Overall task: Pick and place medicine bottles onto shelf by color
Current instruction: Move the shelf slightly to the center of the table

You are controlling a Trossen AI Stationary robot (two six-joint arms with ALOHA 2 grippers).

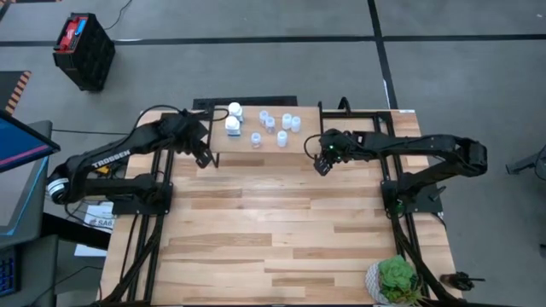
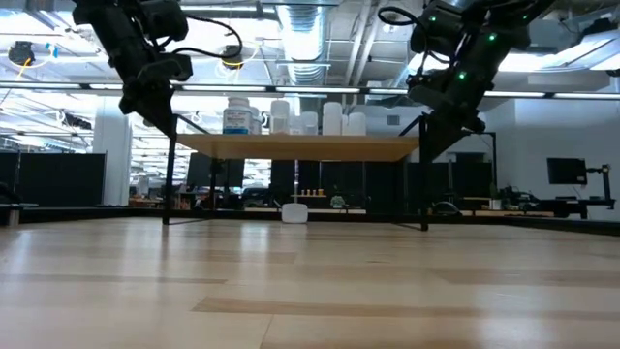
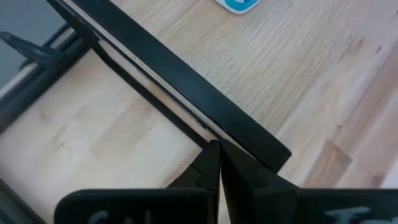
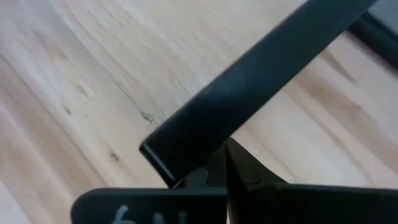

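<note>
Medicine bottles (image 1: 260,126) all but one sit on the shelf (image 1: 303,145), sorted; a white one under the shelf is still to be placed. Left gripper (image 1: 205,159) and right gripper (image 1: 321,165) hold the black end frames, fingers closed, at the shelf's front corners; next, draw the shelf toward the front.

A grey floor (image 1: 256,68) crossed by dark lines surrounds the wooden table (image 1: 281,230). At ten o'clock stands a black crate (image 1: 84,51) with red contents. Beyond, an open office shows ceiling ducts (image 2: 300,24) and fluorescent lights.
</note>
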